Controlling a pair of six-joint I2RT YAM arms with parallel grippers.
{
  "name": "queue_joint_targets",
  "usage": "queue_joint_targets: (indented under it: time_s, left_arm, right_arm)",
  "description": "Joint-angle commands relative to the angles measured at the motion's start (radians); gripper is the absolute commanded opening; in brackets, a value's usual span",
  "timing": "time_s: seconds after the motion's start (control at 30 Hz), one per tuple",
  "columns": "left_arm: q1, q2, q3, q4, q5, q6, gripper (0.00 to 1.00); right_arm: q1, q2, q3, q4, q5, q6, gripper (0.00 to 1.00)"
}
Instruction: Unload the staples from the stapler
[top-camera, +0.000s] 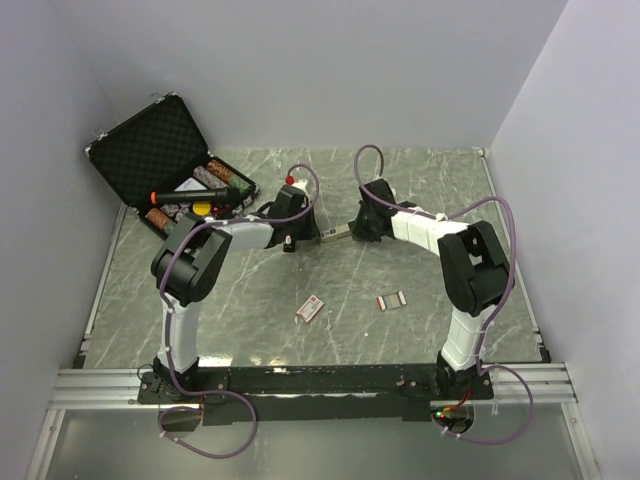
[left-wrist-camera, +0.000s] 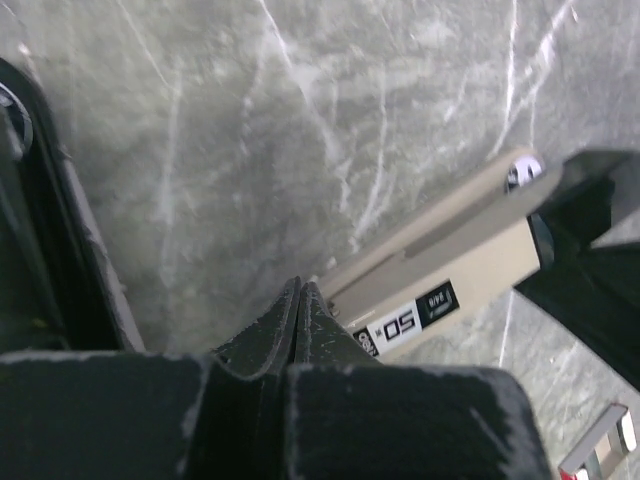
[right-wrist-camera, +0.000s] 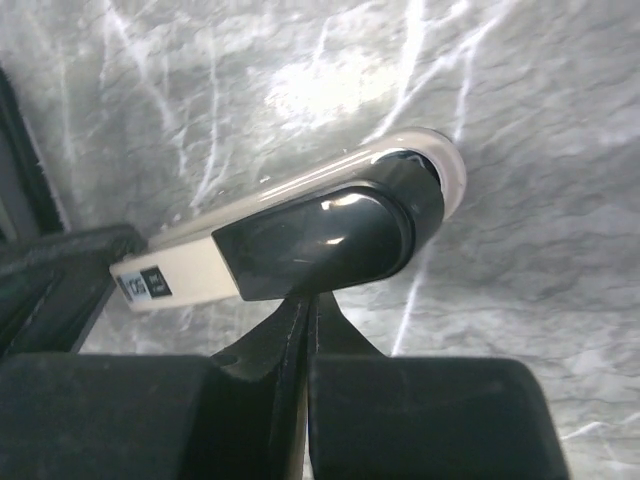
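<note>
The beige stapler (top-camera: 335, 235) with a black rear cap lies closed on the marble table between both grippers. My left gripper (top-camera: 308, 234) is shut, with nothing between its fingers. Its tips (left-wrist-camera: 300, 290) rest against the stapler's (left-wrist-camera: 450, 270) labelled end. My right gripper (top-camera: 357, 231) is shut too. Its tips (right-wrist-camera: 312, 297) touch the underside of the glossy black cap of the stapler (right-wrist-camera: 300, 240). No staples show; they are hidden inside the stapler.
An open black foam-lined case (top-camera: 150, 150) with tools and small round items stands at the back left. Two small printed boxes (top-camera: 310, 309) (top-camera: 390, 300) lie on the table nearer the arm bases. White walls enclose the table.
</note>
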Motion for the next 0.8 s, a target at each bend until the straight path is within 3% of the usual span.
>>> queue_joint_targets:
  time_s: [0.0, 0.4, 0.6, 0.77]
  left_arm:
    - [-0.045, -0.066, 0.005, 0.013, 0.002, 0.0, 0.01]
    - [-0.098, -0.15, -0.013, -0.042, -0.043, 0.026, 0.01]
    - [-0.104, -0.196, -0.003, -0.095, -0.104, 0.049, 0.02]
    - [-0.104, -0.182, 0.064, -0.103, -0.106, 0.099, 0.32]
  right_arm:
    - [-0.014, 0.001, 0.041, -0.007, 0.073, -0.026, 0.0]
    - [-0.082, 0.041, 0.129, -0.043, 0.046, -0.081, 0.0]
    - [-0.082, -0.064, 0.061, -0.055, 0.064, -0.069, 0.0]
    - [-0.082, -0.202, -0.007, -0.07, 0.08, -0.074, 0.23]
